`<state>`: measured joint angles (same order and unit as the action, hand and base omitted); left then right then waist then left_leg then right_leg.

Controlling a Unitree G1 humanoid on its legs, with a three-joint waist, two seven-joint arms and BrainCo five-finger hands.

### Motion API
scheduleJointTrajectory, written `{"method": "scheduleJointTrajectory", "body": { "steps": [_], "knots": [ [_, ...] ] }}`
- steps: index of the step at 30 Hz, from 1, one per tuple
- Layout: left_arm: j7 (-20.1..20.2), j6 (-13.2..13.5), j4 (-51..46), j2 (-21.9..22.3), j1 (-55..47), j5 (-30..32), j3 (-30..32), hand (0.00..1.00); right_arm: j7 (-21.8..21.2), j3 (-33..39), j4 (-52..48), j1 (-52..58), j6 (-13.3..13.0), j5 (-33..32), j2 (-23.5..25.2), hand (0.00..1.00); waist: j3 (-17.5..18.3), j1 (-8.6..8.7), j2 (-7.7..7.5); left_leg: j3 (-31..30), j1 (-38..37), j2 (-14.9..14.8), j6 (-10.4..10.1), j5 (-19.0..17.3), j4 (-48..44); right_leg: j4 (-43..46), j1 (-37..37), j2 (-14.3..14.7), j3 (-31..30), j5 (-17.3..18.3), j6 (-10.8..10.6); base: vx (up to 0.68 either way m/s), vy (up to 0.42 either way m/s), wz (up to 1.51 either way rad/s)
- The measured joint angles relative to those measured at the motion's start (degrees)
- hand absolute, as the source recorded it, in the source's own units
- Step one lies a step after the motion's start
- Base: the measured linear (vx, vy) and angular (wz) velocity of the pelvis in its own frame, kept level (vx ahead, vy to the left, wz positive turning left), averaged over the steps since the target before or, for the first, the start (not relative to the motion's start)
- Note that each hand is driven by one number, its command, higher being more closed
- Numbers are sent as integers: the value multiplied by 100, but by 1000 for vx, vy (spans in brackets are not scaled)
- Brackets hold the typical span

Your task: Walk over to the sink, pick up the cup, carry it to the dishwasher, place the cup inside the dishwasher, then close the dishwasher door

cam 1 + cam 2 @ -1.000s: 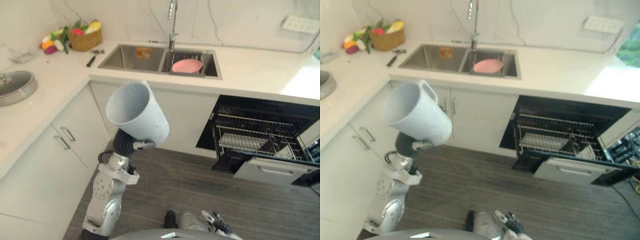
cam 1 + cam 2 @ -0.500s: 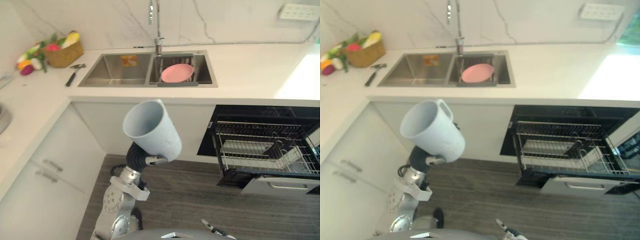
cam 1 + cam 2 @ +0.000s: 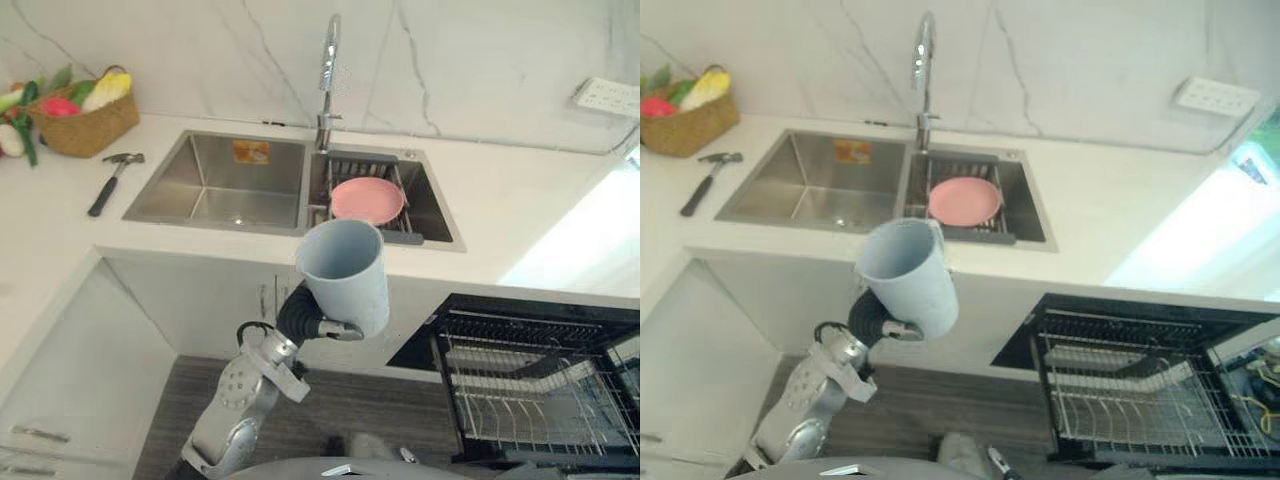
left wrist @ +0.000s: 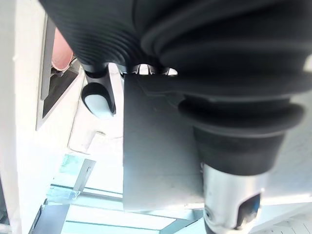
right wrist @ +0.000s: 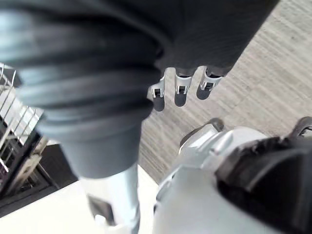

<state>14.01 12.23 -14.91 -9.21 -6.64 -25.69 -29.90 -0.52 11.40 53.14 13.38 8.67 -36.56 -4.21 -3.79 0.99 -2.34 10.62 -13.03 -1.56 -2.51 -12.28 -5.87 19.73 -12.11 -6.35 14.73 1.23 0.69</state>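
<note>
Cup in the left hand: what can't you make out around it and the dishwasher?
- Bottom of the cup: eye views, hidden by its own wall.
- Palm of the left hand: behind the cup; in the wrist view its dark cover blocks it.
- Door of the dishwasher: cut off by the eye views' lower edge.

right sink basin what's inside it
A pink plate lies on a dark rack. Whatever is under the rack is hidden, and the cup in the left hand covers part of the basin.

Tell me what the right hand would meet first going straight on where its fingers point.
Probably the grey plank floor: the right hand hangs with relaxed fingers aimed at it, and nothing shows between them. Depth is unclear.
</note>
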Motion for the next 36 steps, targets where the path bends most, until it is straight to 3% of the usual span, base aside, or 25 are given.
{"method": "scheduleJointTrajectory", "body": {
  "steps": [2,4,6,7,11,12,14,15,18,19,20,22,26,32,36],
  "knots": [
    [-48,6,57,18,-160,46,62,100,-15,-163,-58,-99,-9,210,-326,0,79,36,372,221,-104,-322,-80,-190,-22,-261,173,353,-11,5,47,123,-114,-48],
    [-114,21,57,50,-145,133,31,100,-6,-205,-27,-213,-24,292,-459,0,61,37,566,323,-26,-453,-84,-189,-136,-775,369,561,-21,-179,78,48,-64,-16],
    [-164,43,57,66,-145,152,39,100,4,-345,-15,-250,-95,315,-497,0,65,38,609,357,42,-510,-77,-172,-382,-1142,559,659,-86,-257,93,-13,-67,-17],
    [-231,80,57,71,-154,205,29,100,6,-479,-46,-257,-183,318,-498,0,10,-12,520,352,129,-508,-55,-132,-720,-1275,640,661,-156,-218,99,-50,-93,-29],
    [-270,233,64,84,-151,242,-128,100,192,-825,-213,-336,-290,307,-516,0,-63,-29,449,244,890,-655,-97,50,-2478,-1688,900,617,-133,-277,120,-71,-88,-11],
    [-248,253,98,116,-156,286,-155,100,337,-945,-381,-320,-365,296,-538,0,-177,-18,470,154,1160,-769,-195,254,-3232,-1828,1110,634,-178,-341,152,-80,-81,-10],
    [-212,260,116,121,-169,316,-149,100,503,-1066,-553,-336,-432,277,-531,0,-210,-36,488,55,1442,-850,-181,-5,-3643,-1921,1222,653,-269,-370,178,-128,-89,-26],
    [-113,330,116,123,-219,342,-119,100,671,-1110,-738,-389,-557,253,-471,0,-194,-61,516,20,1538,-807,-162,-427,-3289,-1948,1223,628,-398,-370,177,-177,-92,-39],
    [-21,489,115,129,-334,357,-56,100,829,-1111,-855,-492,-828,195,-352,0,-192,-67,515,-151,1474,-581,-180,-501,-1785,-2076,1231,552,-616,-438,82,-286,-68,-38],
    [-8,540,115,162,-329,359,20,100,882,-1076,-868,-589,-1014,196,-334,0,-191,-67,562,-354,1381,-492,-156,-229,-927,-2160,1224,539,-735,-508,-7,-248,59,-47],
    [-23,581,143,226,-311,360,118,100,945,-1018,-906,-626,-1183,196,-319,0,-190,-67,639,-411,1294,-452,-146,302,-552,-2314,1309,561,-832,-624,-111,-148,113,-51],
    [-133,603,225,224,-300,359,265,100,1171,-1053,-1092,-647,-1393,195,-230,0,-227,-39,628,-177,1075,-334,-36,359,-385,-2478,1473,451,-956,-780,-254,15,208,-44],
    [-428,643,200,231,-184,514,266,100,1792,-993,-1998,-258,-1884,149,164,0,-189,-6,435,69,868,-132,106,409,-82,-2441,1392,271,-1086,-758,-383,96,158,-23],
    [-950,643,0,379,-181,610,283,100,2274,-690,-3300,109,-2541,124,566,0,-171,54,407,152,779,-124,108,407,13,-2440,1405,260,-907,-753,-400,59,24,-5],
    [-1380,676,-233,525,-182,804,373,100,2881,-524,-4664,333,-3071,280,736,0,-139,7,365,165,773,-147,114,403,-14,-2451,1431,258,-789,-733,-407,-27,-14,2]
  ]
}}
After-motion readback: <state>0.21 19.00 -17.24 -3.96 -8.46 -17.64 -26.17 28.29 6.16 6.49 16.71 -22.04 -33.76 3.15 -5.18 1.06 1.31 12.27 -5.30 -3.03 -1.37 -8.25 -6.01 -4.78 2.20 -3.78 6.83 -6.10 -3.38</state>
